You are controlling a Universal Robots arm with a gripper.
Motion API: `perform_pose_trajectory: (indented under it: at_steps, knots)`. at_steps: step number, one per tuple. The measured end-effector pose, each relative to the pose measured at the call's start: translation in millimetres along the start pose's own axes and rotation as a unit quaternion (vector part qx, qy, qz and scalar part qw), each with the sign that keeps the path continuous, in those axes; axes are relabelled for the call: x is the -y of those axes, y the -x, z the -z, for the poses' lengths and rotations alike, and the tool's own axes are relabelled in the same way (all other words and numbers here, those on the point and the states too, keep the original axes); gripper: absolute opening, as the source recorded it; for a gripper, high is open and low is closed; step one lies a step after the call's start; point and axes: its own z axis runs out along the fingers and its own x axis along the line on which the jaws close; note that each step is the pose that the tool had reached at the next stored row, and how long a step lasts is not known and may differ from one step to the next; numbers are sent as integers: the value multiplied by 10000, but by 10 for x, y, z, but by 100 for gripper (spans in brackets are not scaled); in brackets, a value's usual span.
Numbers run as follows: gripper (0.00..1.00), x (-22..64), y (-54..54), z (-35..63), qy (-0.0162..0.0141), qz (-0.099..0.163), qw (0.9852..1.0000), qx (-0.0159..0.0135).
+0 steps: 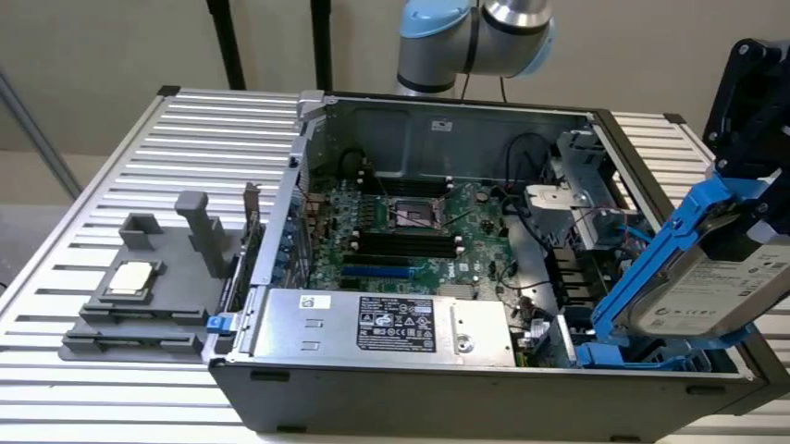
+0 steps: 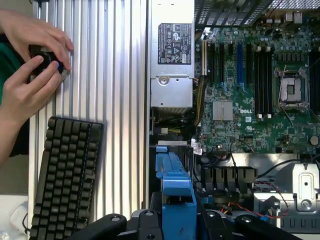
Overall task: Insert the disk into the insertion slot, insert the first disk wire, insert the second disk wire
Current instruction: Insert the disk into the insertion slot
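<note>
Clamping disk [image 1: 706,289], gripper [image 2: 176,221] over case [image 1: 494,400]; green board [image 2: 231,80] marked DELL.

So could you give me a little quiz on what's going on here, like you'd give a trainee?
1. True or false: the fingers are empty.
2. What lies on the ribbed table near the person's hands? A) a keyboard B) a mug C) a screwdriver
3. Fill the gap: over the open computer case, the disk in its blue frame is held ___ (flat or tilted).

Key: 1 false, they grip the disk's blue frame; 2 A; 3 tilted.
</note>
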Motion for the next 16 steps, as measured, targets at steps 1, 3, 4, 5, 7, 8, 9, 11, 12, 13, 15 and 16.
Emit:
perform_pose_trajectory:
  at_steps: [1, 3, 4, 5, 7, 8, 9, 11, 12, 13, 15, 16]
  knots:
    - [32, -19, 10, -2, 0, 0, 10000, 0]
    - [32, -44, 36, -7, 0, 3, 10000, 0]
    - [32, -49, 51, -10, 0, 9, 10000, 0]
    - [32, -49, 65, -11, 0, 23, 10000, 0]
    - [32, -49, 86, -16, 0, 77, 10000, -2]
    - [32, -50, 95, -20, 0, 105, 9999, -3]
    - [32, -50, 102, -24, 0, 133, 9999, -3]
    - [32, -50, 108, -33, -1, 182, 9998, 5]
    - [32, -49, 108, -35, -1, 192, 9998, 14]
    - [32, -49, 109, -37, -1, 193, 9998, 36]
    - [32, -50, 109, -43, -2, 195, 9998, 77]
    - [32, -49, 109, -49, -2, 195, 9998, 97]
